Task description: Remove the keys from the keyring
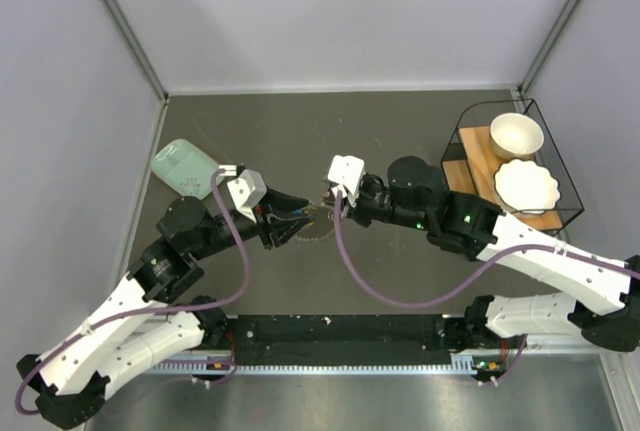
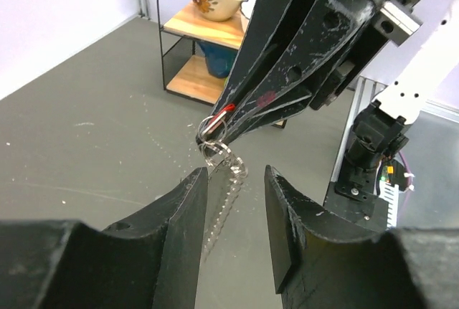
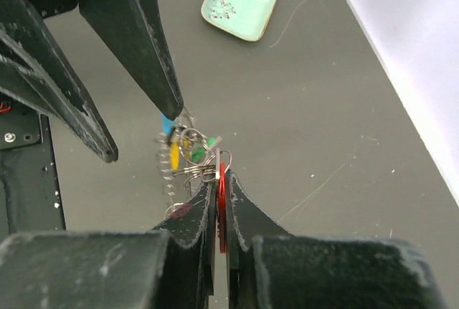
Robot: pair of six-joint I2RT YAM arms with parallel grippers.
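Note:
My right gripper (image 3: 220,170) is shut on the red head of a key (image 3: 221,198), held edge-on between its pads above the table. From that key hangs a cluster of metal rings (image 3: 195,169) with a yellow piece (image 3: 174,155) and a green key head (image 3: 198,153). The keyring's blue key head touches one tip of my left gripper, and its metal chain dangles between the open jaws of the left gripper (image 2: 235,180), nearer the left finger (image 2: 188,208). In the top view both grippers meet at mid-table, left (image 1: 303,213) and right (image 1: 330,203).
A mint-green flat box (image 1: 183,168) lies at the back left of the table. A black wire rack (image 1: 462,166) at the right holds a cream bowl (image 1: 515,134) and a white scalloped plate (image 1: 527,184). Purple cables loop from both wrists.

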